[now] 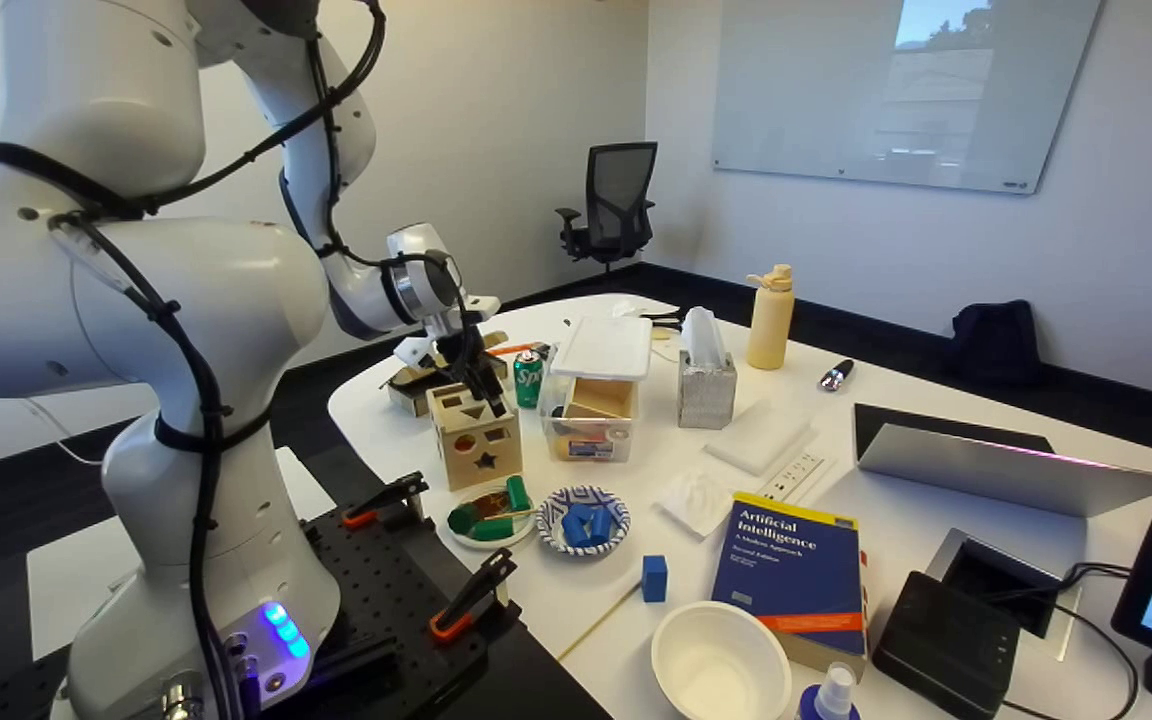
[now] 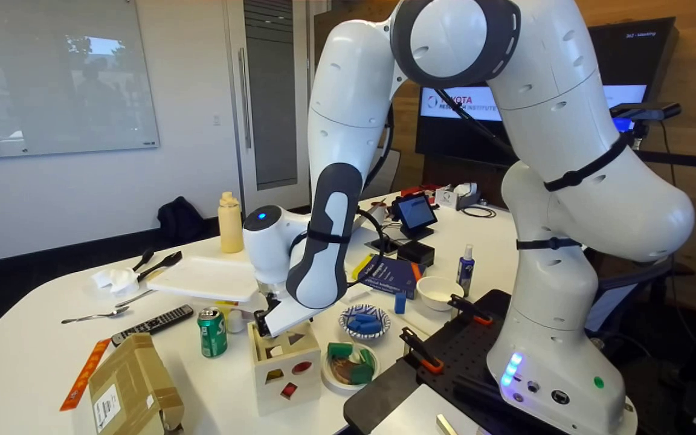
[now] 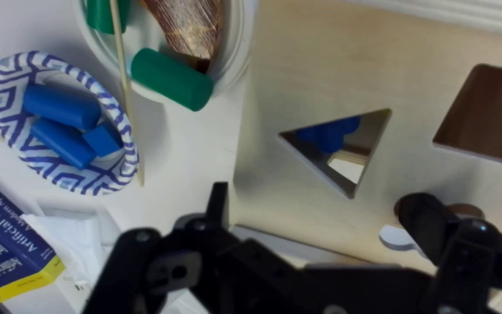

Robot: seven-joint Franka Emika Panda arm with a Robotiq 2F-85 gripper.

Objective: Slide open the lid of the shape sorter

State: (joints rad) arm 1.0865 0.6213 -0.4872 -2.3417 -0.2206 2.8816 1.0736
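Observation:
The shape sorter is a light wooden box with cut-out holes, upright on the white table; it also shows in an exterior view. Its lid is the flat wooden top panel with a triangle, a square and a rounded lobed hole. It lies flat on the box. My gripper is open at the lid, its fingers spread wide. In the wrist view, the left finger is just past the lid's edge. The right finger covers part of the lobed hole; I cannot tell if its tip is inside. Nothing is held.
A white plate with green blocks and a patterned bowl of blue blocks stand close by. A green can, a clear bin with a white lid and a cardboard box stand around the sorter.

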